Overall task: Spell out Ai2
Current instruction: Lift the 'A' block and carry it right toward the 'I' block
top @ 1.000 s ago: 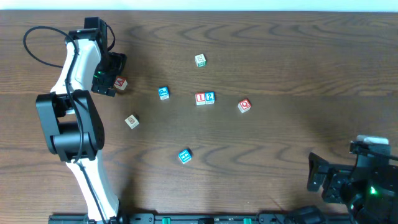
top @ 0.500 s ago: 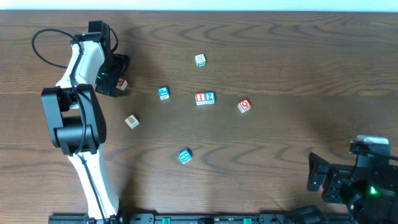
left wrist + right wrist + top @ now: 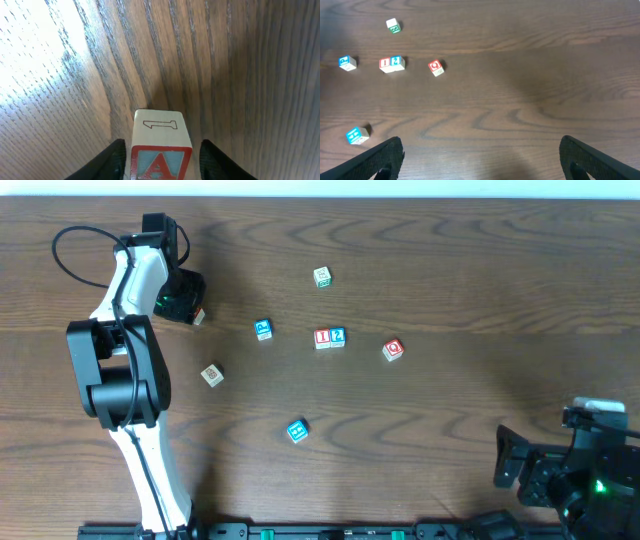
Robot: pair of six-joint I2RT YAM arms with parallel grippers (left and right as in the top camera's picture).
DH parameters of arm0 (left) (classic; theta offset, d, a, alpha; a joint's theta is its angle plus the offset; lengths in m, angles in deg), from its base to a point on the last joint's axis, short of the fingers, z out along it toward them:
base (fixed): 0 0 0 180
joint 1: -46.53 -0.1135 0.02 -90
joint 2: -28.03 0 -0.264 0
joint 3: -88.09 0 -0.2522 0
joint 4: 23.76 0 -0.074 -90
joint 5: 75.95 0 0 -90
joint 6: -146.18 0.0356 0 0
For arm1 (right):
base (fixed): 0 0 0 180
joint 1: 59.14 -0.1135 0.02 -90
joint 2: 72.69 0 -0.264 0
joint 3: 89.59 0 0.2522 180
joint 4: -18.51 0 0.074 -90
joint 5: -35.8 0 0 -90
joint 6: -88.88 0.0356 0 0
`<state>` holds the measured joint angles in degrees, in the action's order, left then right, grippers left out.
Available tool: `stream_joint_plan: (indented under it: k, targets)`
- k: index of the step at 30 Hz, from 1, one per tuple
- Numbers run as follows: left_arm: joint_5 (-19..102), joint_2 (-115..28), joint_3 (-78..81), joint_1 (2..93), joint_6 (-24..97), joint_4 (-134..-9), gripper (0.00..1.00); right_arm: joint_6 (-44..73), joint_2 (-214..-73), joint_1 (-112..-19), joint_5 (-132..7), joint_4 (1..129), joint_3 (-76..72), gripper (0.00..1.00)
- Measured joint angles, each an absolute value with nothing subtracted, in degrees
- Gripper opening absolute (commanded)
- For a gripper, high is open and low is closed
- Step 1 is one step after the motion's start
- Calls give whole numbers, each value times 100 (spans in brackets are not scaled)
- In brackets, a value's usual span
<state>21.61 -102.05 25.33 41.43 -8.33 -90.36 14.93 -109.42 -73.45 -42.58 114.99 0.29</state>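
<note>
A wooden block with a red letter A point(image 3: 161, 161) stands on the table between the fingers of my left gripper point(image 3: 162, 151). The jaws stand close on both sides of it, with a thin gap still showing on each side. From above, only a corner of the A block point(image 3: 199, 317) peeks out under the left gripper point(image 3: 186, 306) at the far left. The red I block point(image 3: 322, 338) and blue 2 block point(image 3: 338, 337) sit side by side, touching, mid-table. My right gripper point(image 3: 480, 156) hangs wide open and empty at the near right corner point(image 3: 512, 459).
Loose blocks lie around: a red Q block point(image 3: 393, 350), a green-lettered one point(image 3: 322, 277), a blue one point(image 3: 263, 330), another blue one point(image 3: 297, 431) and a tan one point(image 3: 211, 375). The left arm's cable loops at the far left.
My left gripper has come down over the A block and its jaws have narrowed from wide open to just beside it. The right arm has not moved.
</note>
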Motion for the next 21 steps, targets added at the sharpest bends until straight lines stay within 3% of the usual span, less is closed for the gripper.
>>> stream_joint_plan:
  k: [17, 19, 21]
  targets:
    - [2161, -10205, 2540, 4143, -829, -9104, 25, 1493, -10942, -7345, -4258, 11499, 29, 99]
    - [2161, -10205, 2540, 4143, -829, -9106, 22, 1493, -10942, -7345, -4258, 11499, 29, 99]
    - [2161, -10205, 2540, 4143, -827, -9106, 12, 1493, -10942, -7345, -4258, 11499, 29, 99]
